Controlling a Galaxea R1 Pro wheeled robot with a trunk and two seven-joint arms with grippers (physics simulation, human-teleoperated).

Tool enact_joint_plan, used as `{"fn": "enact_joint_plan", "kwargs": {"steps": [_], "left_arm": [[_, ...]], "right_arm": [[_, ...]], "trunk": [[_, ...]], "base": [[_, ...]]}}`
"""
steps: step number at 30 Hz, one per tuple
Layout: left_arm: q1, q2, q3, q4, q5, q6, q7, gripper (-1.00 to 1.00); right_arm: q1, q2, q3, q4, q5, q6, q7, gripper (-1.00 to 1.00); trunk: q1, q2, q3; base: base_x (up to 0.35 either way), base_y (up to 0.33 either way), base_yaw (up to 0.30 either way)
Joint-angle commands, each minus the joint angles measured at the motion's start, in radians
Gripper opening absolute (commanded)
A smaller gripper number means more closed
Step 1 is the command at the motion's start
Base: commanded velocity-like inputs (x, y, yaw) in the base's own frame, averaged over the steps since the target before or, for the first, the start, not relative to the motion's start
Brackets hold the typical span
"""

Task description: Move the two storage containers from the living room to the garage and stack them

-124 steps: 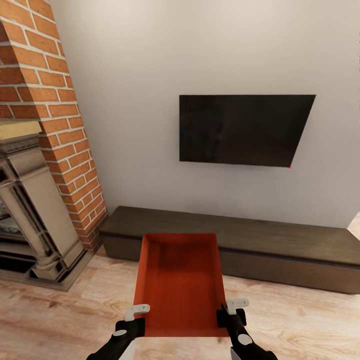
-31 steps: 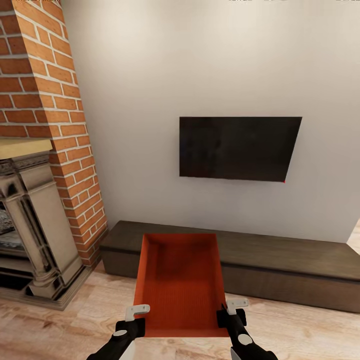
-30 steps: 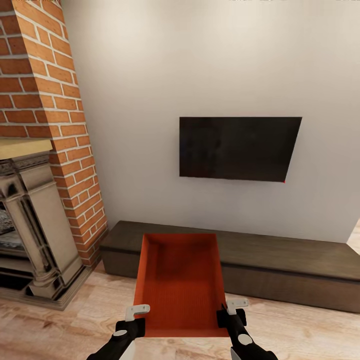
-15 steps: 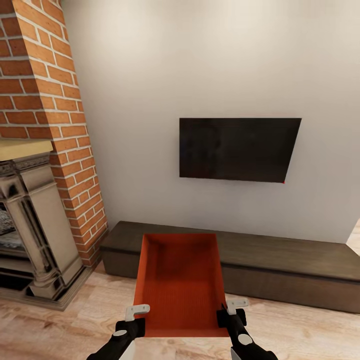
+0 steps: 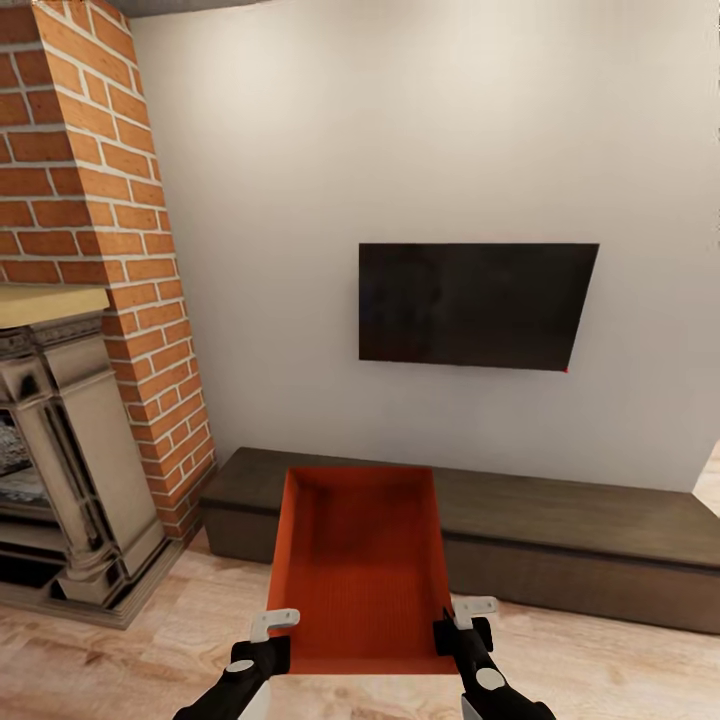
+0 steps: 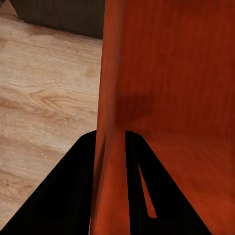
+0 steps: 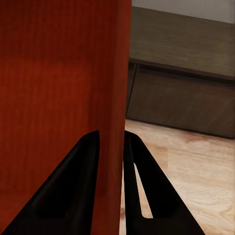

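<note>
An empty orange-red rectangular open-top plastic bin hangs above the light wood-plank floor, its side walls pinched by the left gripper and right gripper.

Glossy black arms, grey round joint caps, pale grey brackets, black tapered fingers

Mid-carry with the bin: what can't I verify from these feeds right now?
- Storage container underside: hidden by its own floor, head view.
- Floor beneath it: blocked by the container.
- Fireplace: cut off by the head view's left edge.
- Left tool and right tool: bases cut off by the wrist views' edges.
</note>
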Motion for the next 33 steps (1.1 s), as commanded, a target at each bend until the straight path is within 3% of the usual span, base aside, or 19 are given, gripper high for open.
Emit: {"fn": "enact_joint_plan", "kwargs": {"steps": [1,27,33], "left_arm": [[0.000,0.002,0.010,0.001,0.012,0.004,0.035,-1.00],[0.000,0.001,0.010,0.001,0.012,0.004,0.035,-1.00],[0.000,0.002,0.010,0.000,0.012,0.003,0.035,-1.00]], "right_arm": [[-0.001,-0.001,-0.015,-0.002,-0.007,-0.041,-0.059,-1.00],[-0.001,-0.001,-0.014,-0.002,-0.004,-0.040,-0.056,-1.00],[-0.001,-0.001,-0.013,-0.002,0.000,-0.040,-0.057,-1.00]], "trunk": [[0.000,-0.001,0.000],[0.000,-0.001,0.004],[0.000,-0.001,0.004]], "base": [[0.000,0.000,0.000],[0.000,0.000,-0.001],[0.000,0.000,-0.173]]}}
